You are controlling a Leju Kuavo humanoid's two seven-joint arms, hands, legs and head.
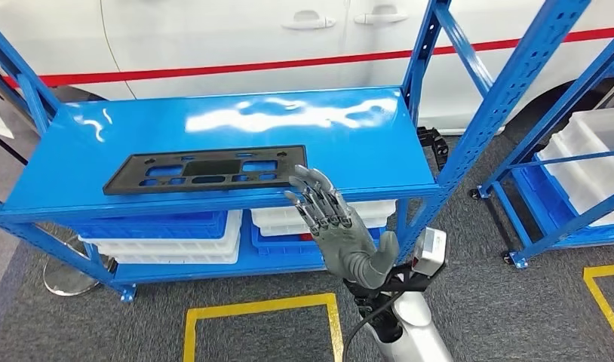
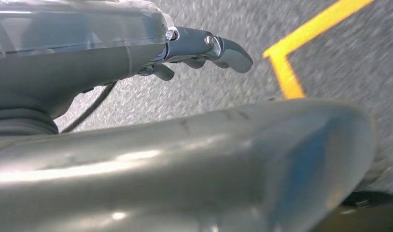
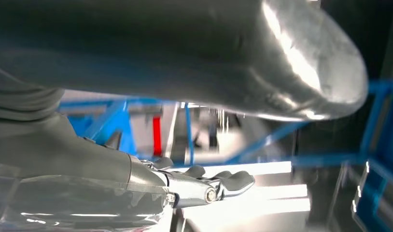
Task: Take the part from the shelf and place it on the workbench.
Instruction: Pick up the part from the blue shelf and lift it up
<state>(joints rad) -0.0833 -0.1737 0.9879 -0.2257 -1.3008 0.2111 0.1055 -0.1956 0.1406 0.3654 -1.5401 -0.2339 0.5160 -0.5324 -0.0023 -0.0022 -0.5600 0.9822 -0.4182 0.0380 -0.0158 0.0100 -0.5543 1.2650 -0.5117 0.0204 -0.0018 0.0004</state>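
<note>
Now right robot hand (image 1: 342,226) empty, fingers spread, near part (image 1: 206,170) on shelf (image 1: 379,128); slide fingers under part's near edge, grip flat.

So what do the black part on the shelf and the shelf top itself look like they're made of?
Black part: probably moulded plastic, matte, thin and flat with cut-out slots showing blue through them. Shelf top: likely painted sheet metal, glossy blue with bright reflections, though the finish alone can't confirm it.
</note>
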